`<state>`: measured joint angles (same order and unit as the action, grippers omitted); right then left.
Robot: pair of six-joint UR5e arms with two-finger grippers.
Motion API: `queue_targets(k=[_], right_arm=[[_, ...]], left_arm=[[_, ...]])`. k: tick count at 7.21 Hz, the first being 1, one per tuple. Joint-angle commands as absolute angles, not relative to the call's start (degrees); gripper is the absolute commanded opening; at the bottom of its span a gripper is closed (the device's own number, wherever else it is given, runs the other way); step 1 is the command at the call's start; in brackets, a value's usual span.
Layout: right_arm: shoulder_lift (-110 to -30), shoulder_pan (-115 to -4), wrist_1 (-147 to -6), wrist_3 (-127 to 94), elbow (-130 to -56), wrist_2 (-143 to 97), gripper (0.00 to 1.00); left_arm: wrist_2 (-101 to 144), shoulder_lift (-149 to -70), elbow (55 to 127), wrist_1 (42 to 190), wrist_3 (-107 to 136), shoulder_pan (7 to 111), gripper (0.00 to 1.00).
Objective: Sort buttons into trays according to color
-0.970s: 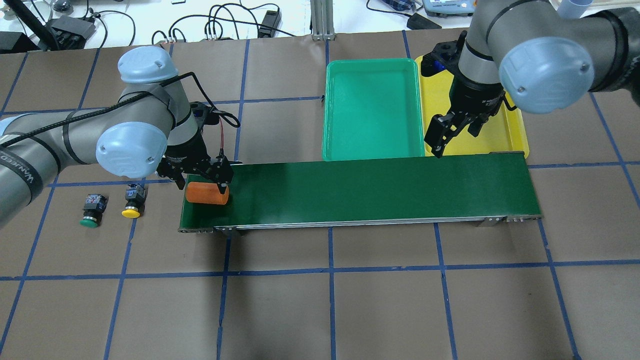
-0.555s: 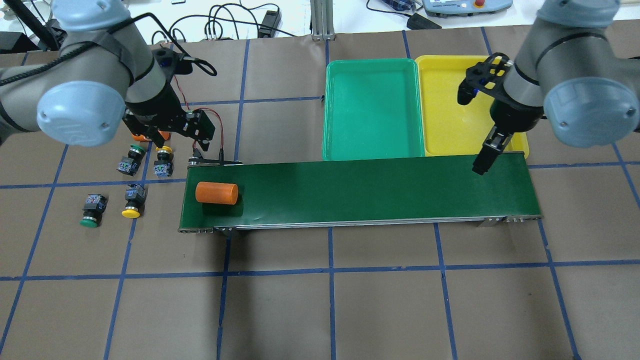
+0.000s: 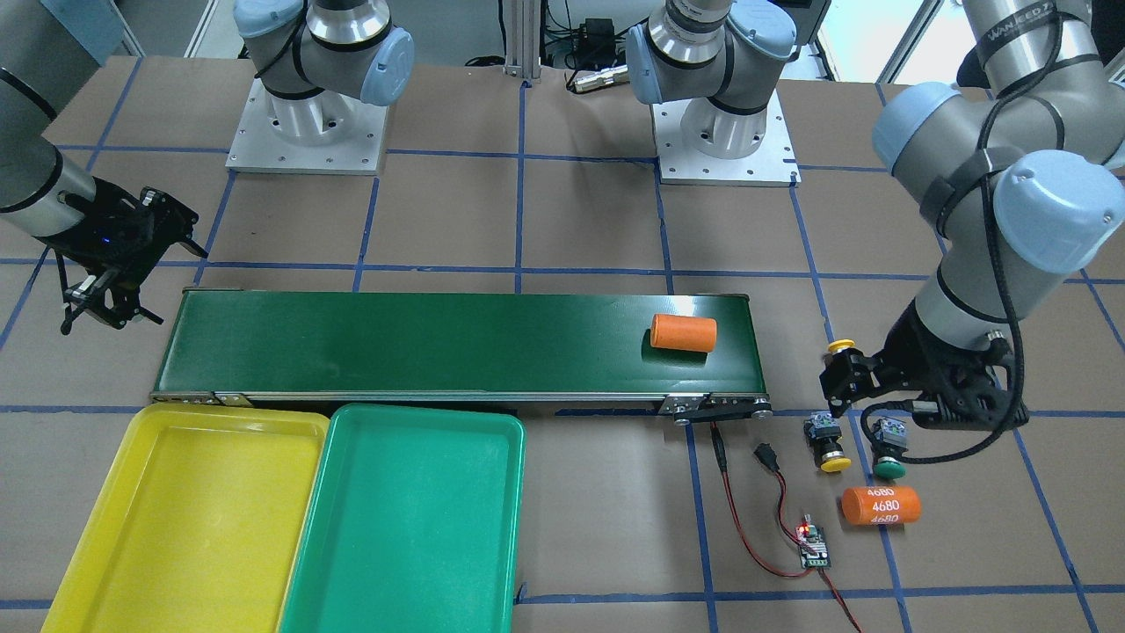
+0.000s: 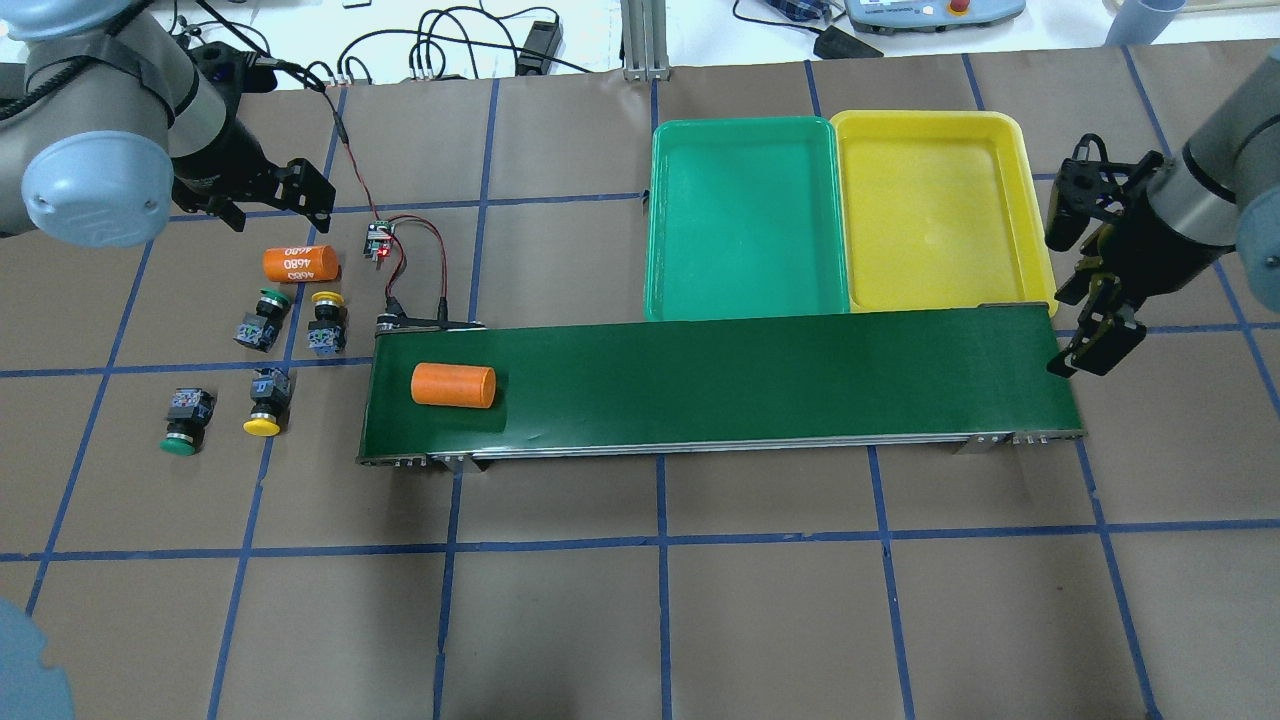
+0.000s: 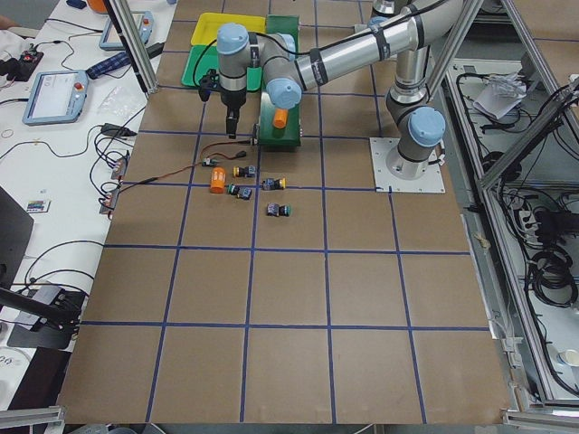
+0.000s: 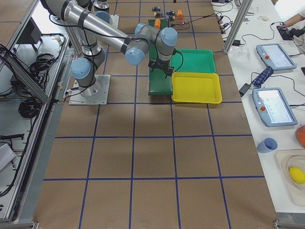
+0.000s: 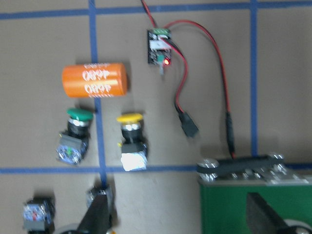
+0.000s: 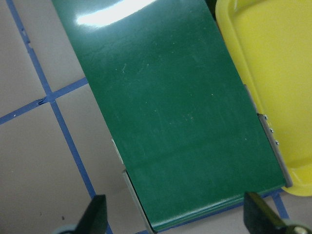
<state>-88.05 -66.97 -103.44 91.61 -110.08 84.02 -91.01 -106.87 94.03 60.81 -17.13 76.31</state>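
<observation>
Four buttons lie on the table left of the belt: a green-capped one [image 4: 262, 318], a yellow-capped one [image 4: 326, 322], another yellow [image 4: 264, 405] and another green [image 4: 183, 420]. My left gripper [image 4: 275, 205] is open and empty, raised beyond them, past the orange 4680 cylinder [image 4: 300, 263]. Its wrist view looks down on the green button [image 7: 75, 134] and the yellow button [image 7: 131, 139]. The green tray [image 4: 745, 215] and the yellow tray [image 4: 940, 205] sit side by side behind the belt's right half, with nothing in them. My right gripper [image 4: 1095, 330] is open and empty over the belt's right end.
A plain orange cylinder [image 4: 453, 385] lies on the left part of the dark-green conveyor belt [image 4: 750, 380]. A small circuit board [image 4: 378, 240] with red and black wires sits behind the belt's left end. The belt also shows in the right wrist view [image 8: 170, 112].
My left gripper has left the orange cylinder on the belt and drawn back to the far left. The cylinder has shifted right along the belt. My right gripper has moved from the yellow tray to the belt's right end.
</observation>
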Motion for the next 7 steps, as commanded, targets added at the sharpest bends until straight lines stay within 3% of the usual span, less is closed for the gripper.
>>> queue_targets(k=[1, 7], right_arm=[[-88.33, -65.30, -112.51, 98.87, -115.20, 82.18, 1.00], [-88.77, -67.05, -120.50, 110.92, -119.18, 77.78, 1.00]], left_arm=[[-90.36, -113.53, 90.73, 53.54, -20.03, 74.81, 1.00], [-90.44, -122.86, 86.22, 53.96, -21.36, 71.46, 1.00]])
